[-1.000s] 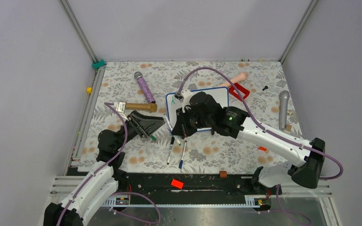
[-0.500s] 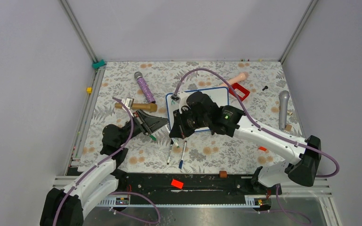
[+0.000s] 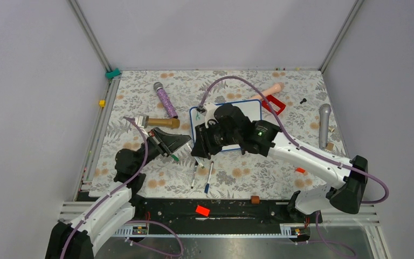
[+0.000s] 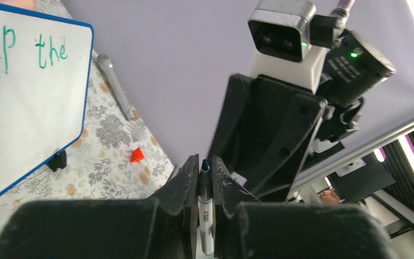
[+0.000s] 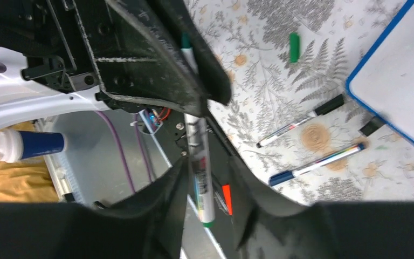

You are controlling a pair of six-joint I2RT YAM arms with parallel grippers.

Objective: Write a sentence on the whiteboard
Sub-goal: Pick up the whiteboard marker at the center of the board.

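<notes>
The left pincer (image 4: 205, 168) clamps the green-tipped marker (image 4: 206, 216); the right pincer (image 5: 207, 172) stands narrowly parted around the same barrel. The whiteboard (image 3: 249, 110) lies on the bench (image 3: 135, 102), partly under the right arm (image 3: 307, 156)

Overhead view of a floral mat (image 3: 140, 97) with two robot arms (image 3: 105, 208) (image 3: 307, 159) at 6 o'clock, one whiteboard (image 3: 250, 110) near the centre, and three markers: one (image 4: 205, 216) raised between the arms, two (image 3: 195, 174) (image 3: 209, 178) lying loose towards 6 o'clock. There are two microphones, purple (image 3: 165, 101) at 11 o'clock and grey (image 3: 324, 124) at 3 o'clock, and one gold-brown stick (image 3: 159, 122) at 9 o'clock. Single items: one green cap (image 3: 176, 158), one red frame (image 3: 275, 104) and one peach-coloured piece (image 3: 272, 89) at 1 o'clock, one teal clip (image 3: 112, 73) and one yellow cube (image 3: 102, 103) at 10 o'clock.
</notes>
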